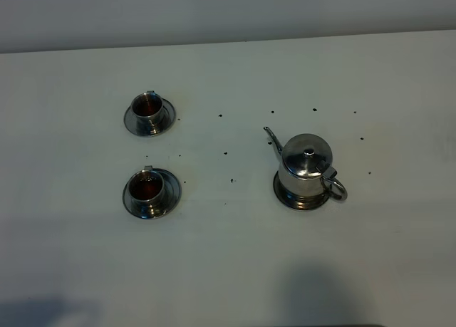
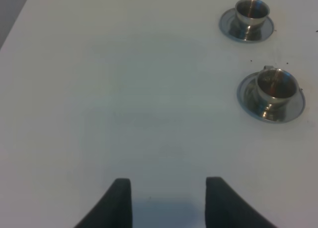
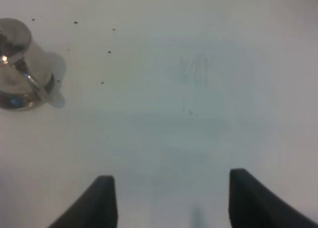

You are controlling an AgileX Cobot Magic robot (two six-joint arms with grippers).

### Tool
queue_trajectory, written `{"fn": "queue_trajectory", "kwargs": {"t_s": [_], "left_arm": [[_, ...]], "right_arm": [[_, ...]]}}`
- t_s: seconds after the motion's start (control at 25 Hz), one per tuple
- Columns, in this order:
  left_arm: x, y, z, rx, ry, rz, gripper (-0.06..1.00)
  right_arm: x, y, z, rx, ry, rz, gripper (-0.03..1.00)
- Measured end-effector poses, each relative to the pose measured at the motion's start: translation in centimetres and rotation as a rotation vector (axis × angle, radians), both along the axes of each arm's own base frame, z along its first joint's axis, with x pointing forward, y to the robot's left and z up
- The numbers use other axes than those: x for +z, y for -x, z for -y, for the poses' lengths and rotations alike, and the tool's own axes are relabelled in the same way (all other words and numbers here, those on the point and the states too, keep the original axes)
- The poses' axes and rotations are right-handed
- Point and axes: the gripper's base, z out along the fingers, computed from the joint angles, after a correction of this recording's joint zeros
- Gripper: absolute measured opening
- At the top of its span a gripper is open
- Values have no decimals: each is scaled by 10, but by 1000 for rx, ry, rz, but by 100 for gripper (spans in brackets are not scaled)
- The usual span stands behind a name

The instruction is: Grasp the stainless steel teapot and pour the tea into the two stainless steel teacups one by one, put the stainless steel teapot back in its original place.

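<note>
The stainless steel teapot (image 1: 306, 170) stands upright on its round base at the right of the white table, spout pointing to the far left, loop handle to the near right. It also shows in the right wrist view (image 3: 22, 64). Two stainless steel teacups on saucers sit at the left: the far one (image 1: 147, 106) and the near one (image 1: 147, 188), both holding dark tea. They show in the left wrist view (image 2: 252, 13) (image 2: 275, 86). My left gripper (image 2: 168, 195) is open and empty over bare table. My right gripper (image 3: 169, 198) is open and empty, away from the teapot. Neither arm shows in the exterior view.
Small dark specks (image 1: 226, 153) dot the white table (image 1: 228, 270) between the cups and the teapot. The table's far edge (image 1: 228, 43) meets a grey wall. Arm shadows fall on the near edge.
</note>
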Motion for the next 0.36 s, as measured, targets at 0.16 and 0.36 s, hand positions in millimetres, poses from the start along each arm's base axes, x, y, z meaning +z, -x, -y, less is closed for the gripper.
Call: {"fn": "queue_trajectory", "kwargs": {"t_s": [0.16,0.36], "left_arm": [[0,0,0,0,0,0,38],[0,0,0,0,0,0,38]], "right_arm": [[0,0,0,0,0,0,48],[0,0,0,0,0,1,48]]}}
